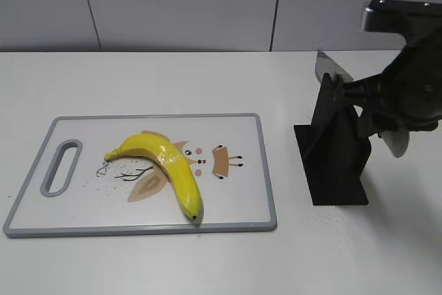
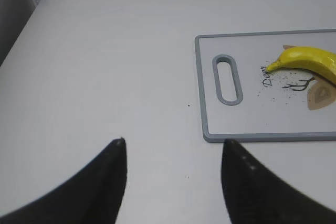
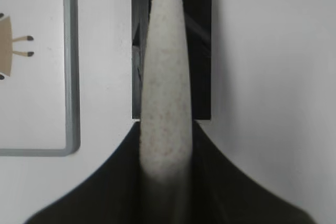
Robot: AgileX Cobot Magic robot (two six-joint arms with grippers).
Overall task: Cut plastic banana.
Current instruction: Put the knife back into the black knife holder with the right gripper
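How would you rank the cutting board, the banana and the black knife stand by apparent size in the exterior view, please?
1. Cutting board, clearly the largest.
2. Black knife stand.
3. Plastic banana.

The stand and banana are closer in apparent size; the right arm overlaps part of the stand, so that ranking is less certain.

A plain white table (image 1: 173,81) meets a pale grey panelled wall (image 1: 179,5) with dark seams.

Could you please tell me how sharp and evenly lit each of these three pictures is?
Exterior view: even light, the banana sharp with a glossy highlight, the right gripper soft at the frame edge. Left wrist view: board crisp, left gripper dark and blurred. Right wrist view: the pale knife handle fills the centre, out of focus.
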